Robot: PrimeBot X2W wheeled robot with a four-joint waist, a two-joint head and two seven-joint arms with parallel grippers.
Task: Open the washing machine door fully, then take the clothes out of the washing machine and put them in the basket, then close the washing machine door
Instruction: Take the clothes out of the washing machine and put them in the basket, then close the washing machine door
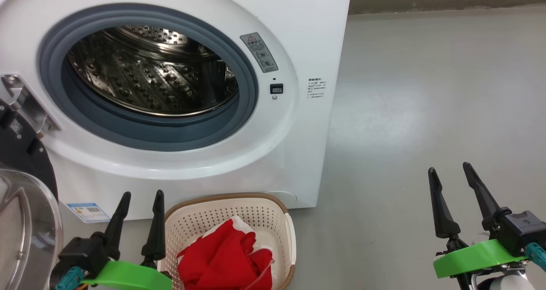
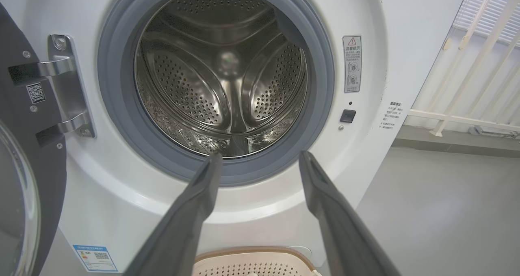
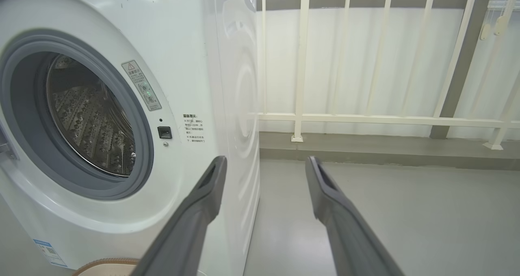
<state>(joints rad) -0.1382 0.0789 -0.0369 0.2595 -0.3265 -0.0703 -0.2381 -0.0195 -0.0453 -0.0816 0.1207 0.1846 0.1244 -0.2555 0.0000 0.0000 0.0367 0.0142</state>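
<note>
Just beside left gripper (image 1: 143,192), clothes (image 1: 222,256)

One each: washing machine (image 1: 298,47), door (image 1: 30,221), basket (image 1: 222,198), clothes heap (image 1: 226,256); two pincers (image 1: 142,193) (image 1: 449,167)

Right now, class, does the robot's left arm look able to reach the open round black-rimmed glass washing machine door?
Probably yes: the left gripper, fingers open and empty, sits close beside the round black-rimmed glass door, with nothing visible between them.

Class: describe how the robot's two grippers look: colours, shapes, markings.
The left gripper and right gripper each have two long, tapering black fingers on a black block, a green curved band and a teal plug. The right block bears a small white mark.
</note>
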